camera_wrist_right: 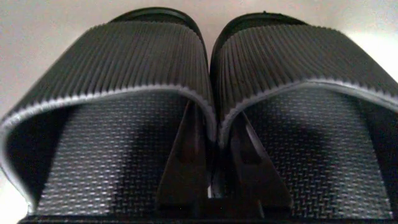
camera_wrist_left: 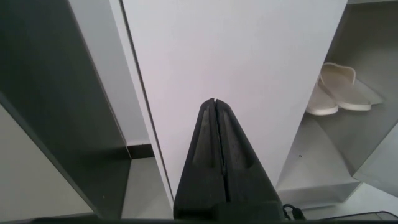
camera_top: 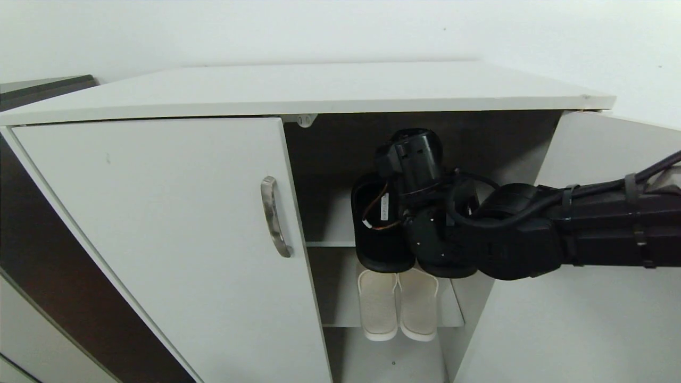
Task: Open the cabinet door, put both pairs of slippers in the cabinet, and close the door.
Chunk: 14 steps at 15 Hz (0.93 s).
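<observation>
Black slippers (camera_wrist_right: 124, 74) hang with their inner walls pinched together by the right end effector (camera_wrist_right: 214, 134) at the cabinet (camera_top: 319, 90)'s upper shelf (camera_top: 330, 226). Its arm hides most of one. White slippers (camera_top: 398, 303) lie on the shelf below. The left end effector (camera_wrist_left: 214, 109) is clenched on nothing, facing the closed door (camera_wrist_left: 236, 50).

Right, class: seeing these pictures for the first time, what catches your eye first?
The black slippers, pinched together by the right gripper, are held at upper-shelf height inside the open right half of the cabinet. Just below, the white slippers sit side by side on the next shelf, and the left door is shut.
</observation>
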### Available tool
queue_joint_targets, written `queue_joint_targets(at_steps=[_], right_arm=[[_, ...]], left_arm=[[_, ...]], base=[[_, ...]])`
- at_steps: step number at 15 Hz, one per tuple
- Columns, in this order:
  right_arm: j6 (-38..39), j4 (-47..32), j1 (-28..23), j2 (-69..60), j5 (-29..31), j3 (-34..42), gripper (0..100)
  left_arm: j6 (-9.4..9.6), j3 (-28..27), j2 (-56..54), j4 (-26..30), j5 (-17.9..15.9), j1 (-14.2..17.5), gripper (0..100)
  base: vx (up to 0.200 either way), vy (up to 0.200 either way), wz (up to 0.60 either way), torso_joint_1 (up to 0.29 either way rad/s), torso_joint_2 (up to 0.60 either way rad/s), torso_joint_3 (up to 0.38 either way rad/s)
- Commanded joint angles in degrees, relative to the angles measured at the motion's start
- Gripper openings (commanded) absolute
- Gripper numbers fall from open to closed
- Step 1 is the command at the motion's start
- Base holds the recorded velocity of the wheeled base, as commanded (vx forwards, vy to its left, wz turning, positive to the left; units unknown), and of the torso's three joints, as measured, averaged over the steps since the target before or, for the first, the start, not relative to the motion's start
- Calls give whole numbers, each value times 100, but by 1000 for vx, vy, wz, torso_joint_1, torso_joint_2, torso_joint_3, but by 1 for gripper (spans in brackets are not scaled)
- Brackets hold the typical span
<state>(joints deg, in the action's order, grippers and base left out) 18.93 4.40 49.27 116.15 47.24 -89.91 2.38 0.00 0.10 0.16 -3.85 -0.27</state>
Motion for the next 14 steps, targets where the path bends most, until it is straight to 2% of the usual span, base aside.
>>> queue_joint_targets(at_steps=[1, 9, 14], right_arm=[[-39, 17, -173, 320, -30, -273, 0], [-206, -18, -463, 813, -136, -1090, 0], [-206, -97, -471, 918, -145, -1214, 0]], left_arm=[[0, 0, 8, 2, -1, 0, 0], [0, 0, 8, 2, -1, 0, 0], [0, 0, 8, 2, -1, 0, 0]], base=[[0, 0, 0, 0, 0, 0], [0, 0, 0, 0, 0, 0], [0, 0, 0, 0, 0, 0]])
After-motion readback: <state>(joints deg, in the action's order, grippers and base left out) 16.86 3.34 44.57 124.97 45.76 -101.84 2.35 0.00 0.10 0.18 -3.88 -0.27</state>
